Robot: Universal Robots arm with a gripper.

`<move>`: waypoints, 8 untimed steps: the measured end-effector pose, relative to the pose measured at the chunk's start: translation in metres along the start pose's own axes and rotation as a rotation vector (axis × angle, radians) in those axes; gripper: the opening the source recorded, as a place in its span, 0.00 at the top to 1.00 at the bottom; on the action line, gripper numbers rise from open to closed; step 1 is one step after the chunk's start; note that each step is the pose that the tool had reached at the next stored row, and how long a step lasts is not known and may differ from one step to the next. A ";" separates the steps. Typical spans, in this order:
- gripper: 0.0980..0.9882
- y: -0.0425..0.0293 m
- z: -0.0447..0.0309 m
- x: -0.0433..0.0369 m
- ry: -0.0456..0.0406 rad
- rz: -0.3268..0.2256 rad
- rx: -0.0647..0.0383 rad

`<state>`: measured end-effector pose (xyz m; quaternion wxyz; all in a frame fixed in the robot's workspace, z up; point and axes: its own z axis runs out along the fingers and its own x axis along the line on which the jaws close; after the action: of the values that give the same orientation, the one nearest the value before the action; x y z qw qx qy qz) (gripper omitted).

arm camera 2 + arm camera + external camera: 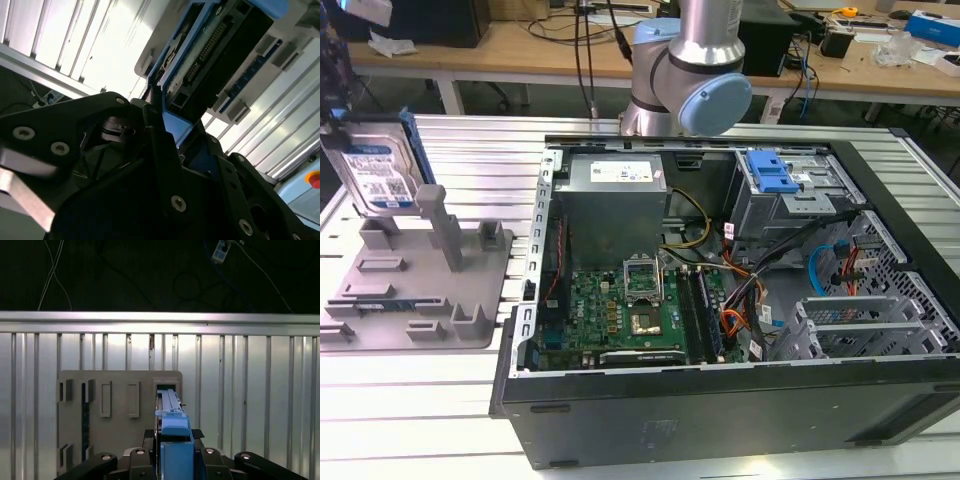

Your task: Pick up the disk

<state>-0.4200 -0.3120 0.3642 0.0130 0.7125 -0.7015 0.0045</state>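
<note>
One disk (378, 170) is up in the air above the grey fixture (415, 285), held on edge w/ its label side facing the exterior cam, clear of the posts. Gripper (175, 460) has its black fingers (160, 150) clamped on the disk's blue rail, seen in both wrist views, w/ the fixture right below in the first wrist view. Arm's elbow joint (695, 75) sits behind the open PC case (720, 290), which is beside the fixture on the slatted metal table (420, 420).
</note>
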 end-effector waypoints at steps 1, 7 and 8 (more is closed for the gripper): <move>0.70 0.0001 -0.0050 0.0001 0.0000 0.000 0.000; 0.70 0.0005 -0.0372 0.0009 0.0000 0.000 0.000; 0.70 0.0005 -0.0429 0.0010 0.0000 0.000 0.000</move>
<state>-0.4200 -0.3120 0.4071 0.0130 0.7125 -0.7015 0.0045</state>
